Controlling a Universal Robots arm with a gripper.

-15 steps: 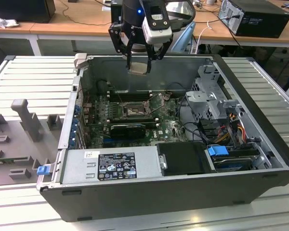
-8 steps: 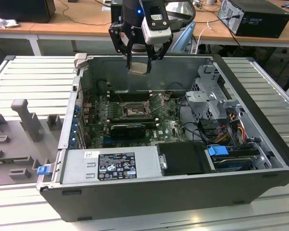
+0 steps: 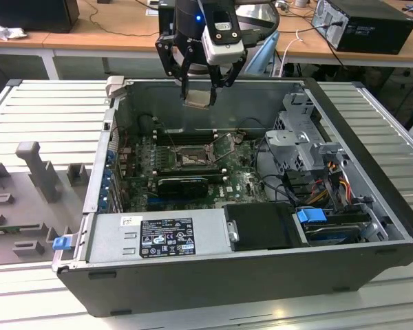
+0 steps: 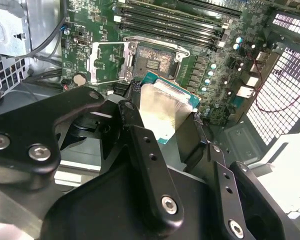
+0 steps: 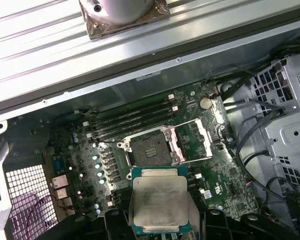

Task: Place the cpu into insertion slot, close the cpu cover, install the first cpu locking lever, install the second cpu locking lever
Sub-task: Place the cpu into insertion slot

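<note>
Open computer case (image 3: 213, 275) on slatted table (image 3: 48, 117); black expansion card (image 3: 182, 184) inside

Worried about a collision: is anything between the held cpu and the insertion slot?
Nothing visible. The gripper holds the cpu above the case; the insertion slot lies bare, with the cpu cover swung open beside it.

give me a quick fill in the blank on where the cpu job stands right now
1. The gripper holds the cpu ____ the green motherboard, not touching it.
2. The insertion slot is ____, with no chip in it.
3. The cpu cover beside the slot is swung ____.
Missing words: above; empty; open.
</note>
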